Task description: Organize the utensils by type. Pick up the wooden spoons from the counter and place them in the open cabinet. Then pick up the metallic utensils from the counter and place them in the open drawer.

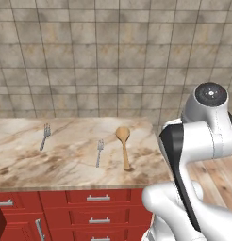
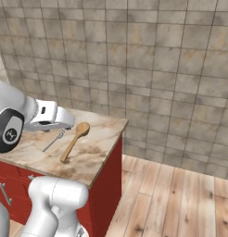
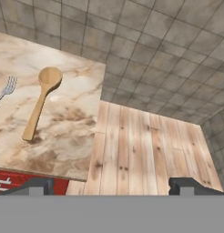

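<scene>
While the wooden spoon (image 1: pixel 123 146) lies untouched on the marbled counter (image 1: pixel 70 164), bowl toward the tiled wall and handle toward the front edge, the gripper (image 3: pixel 111 185) hangs off the counter's end with its jaws spread wide and empty. Two metal forks (image 1: pixel 99 151) lie beside the spoon. The job looks barely begun: the next move is to swing over the spoon handle and descend.

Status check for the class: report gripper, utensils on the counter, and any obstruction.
Gripper open, empty, off the counter's end. Wooden spoon and two forks lie apart on counter. Nothing blocking the spoon.
</scene>
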